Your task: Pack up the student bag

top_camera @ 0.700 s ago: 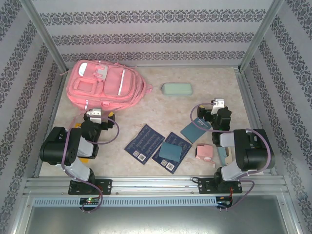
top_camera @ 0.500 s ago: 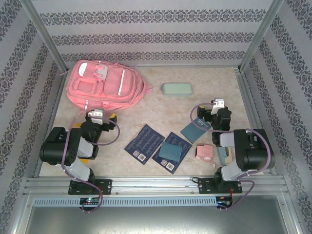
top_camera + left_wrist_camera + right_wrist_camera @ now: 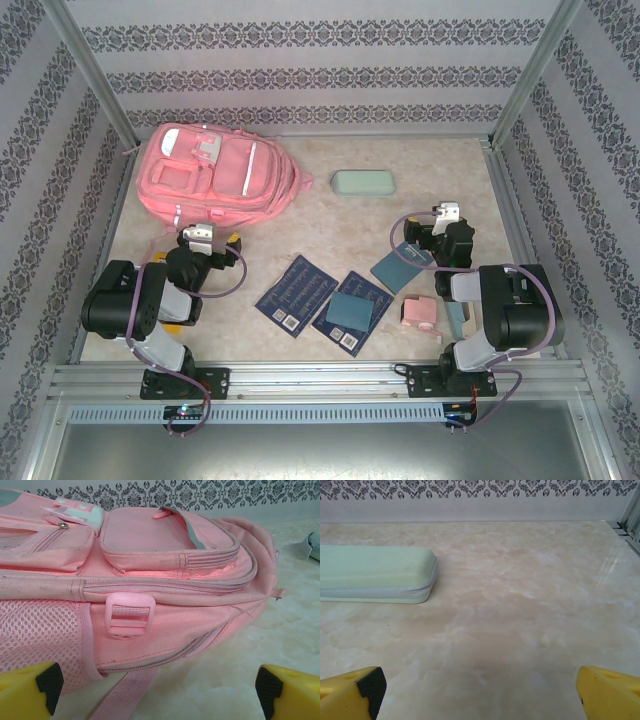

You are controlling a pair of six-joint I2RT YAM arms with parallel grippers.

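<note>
Right now the left gripper (image 3: 160, 696) stands spread wide, its yellow fingertips (image 3: 30, 692) at the lower corners of the left wrist view, with nothing between them. Just ahead of it lies the student bag (image 3: 150, 580) on its back, side wall facing the claw: a pink buckle (image 3: 128, 616) sits at mid-height, a mesh side pocket (image 3: 40, 635) to its left, and a pink strap (image 3: 120, 700) trails toward the claw over the table (image 3: 260, 645). From above, the left gripper (image 3: 203, 234) sits just beside the near edge of the student bag (image 3: 215, 175), which fills the far left corner of the table (image 3: 330, 235).

The right gripper (image 3: 480, 696) is equally wide apart and holds nothing; bare marble-patterned surface lies under it. Beyond, to the left, rests a pale-green case (image 3: 375, 575). From above, the right gripper (image 3: 447, 214) is well apart from the pale-green case (image 3: 362, 182). Nearer the bases lie two navy sheets (image 3: 296, 293), a teal card (image 3: 350, 308) on the right one, a teal booklet (image 3: 398, 268) and a small pink box (image 3: 420, 315)
</note>
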